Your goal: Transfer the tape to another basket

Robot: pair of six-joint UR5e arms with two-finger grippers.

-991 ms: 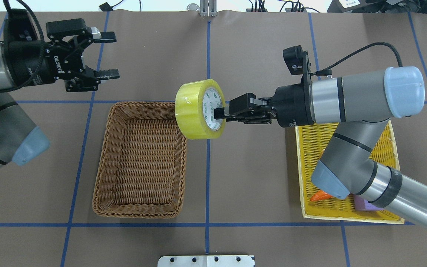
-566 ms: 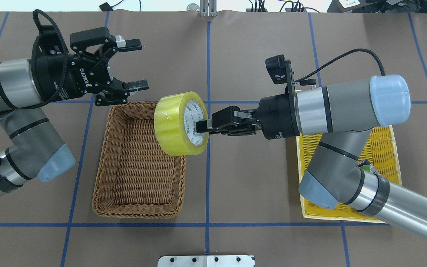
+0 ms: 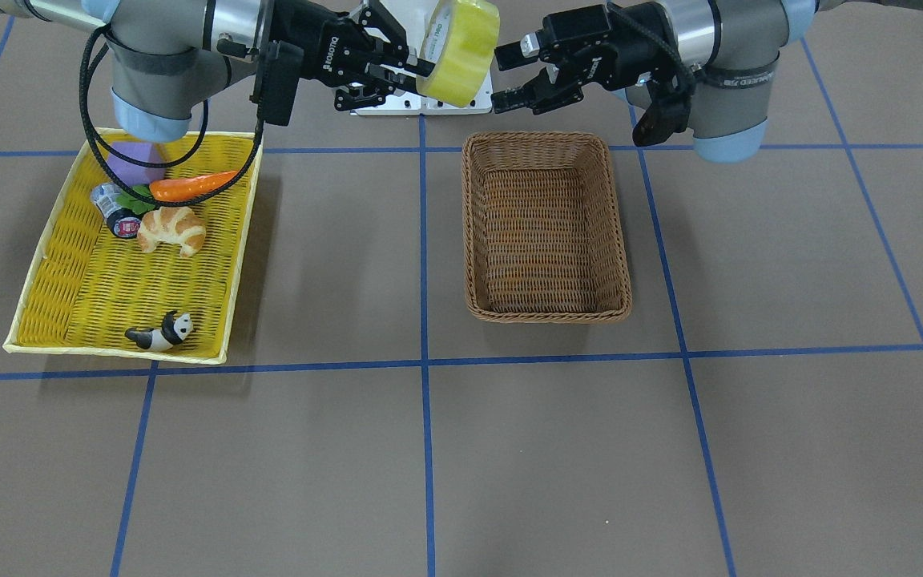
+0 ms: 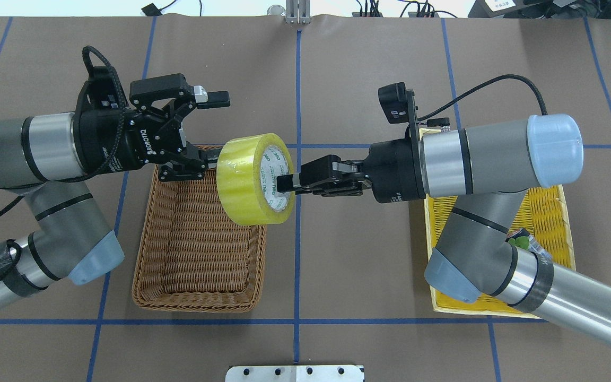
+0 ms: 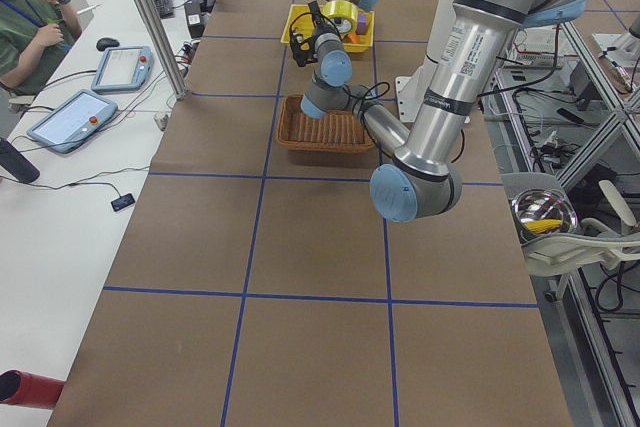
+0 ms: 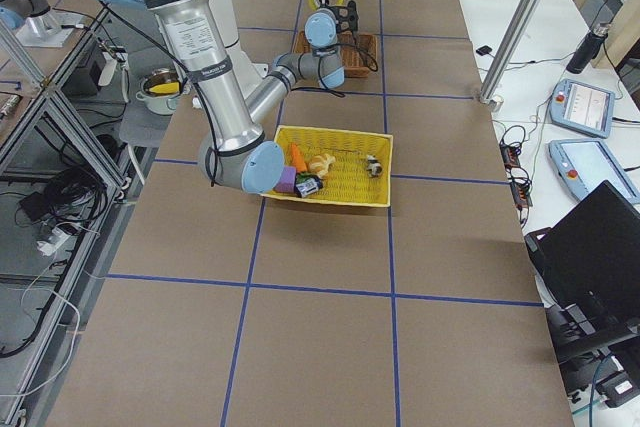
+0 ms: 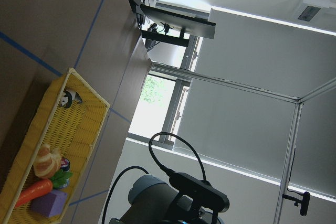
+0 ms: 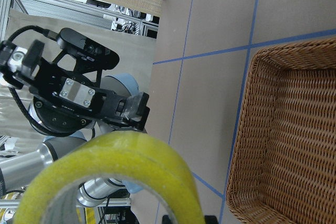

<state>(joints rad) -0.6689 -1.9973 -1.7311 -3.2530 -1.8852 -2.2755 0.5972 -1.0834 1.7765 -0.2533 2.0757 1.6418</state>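
Note:
The yellowish tape roll [image 4: 247, 180] hangs in the air over the right corner of the brown wicker basket [image 4: 143, 254]. My right gripper [image 4: 284, 183] is shut on the roll's wall, with one finger inside the white core. My left gripper [image 4: 212, 127] is open and empty just left of the roll; its nearer finger lies close to the roll's outer face, and I cannot tell if it touches. In the front view the tape [image 3: 465, 52] sits between the right gripper [image 3: 421, 68] and the left gripper [image 3: 507, 74], above the empty basket [image 3: 614, 216]. The right wrist view shows the tape [image 8: 121, 166] and the basket [image 8: 294, 129].
A shallow yellow tray [image 3: 93, 280] on my right side holds a croissant [image 3: 171, 228], a carrot [image 3: 193, 186], a purple block [image 3: 135, 164], a small can [image 3: 113, 212] and a panda figure [image 3: 161, 332]. My right arm's elbow hangs over this tray [image 4: 549, 201].
My right gripper has carried the tape left, over the basket's corner. My left arm has swung right, bringing its open gripper up beside the roll.

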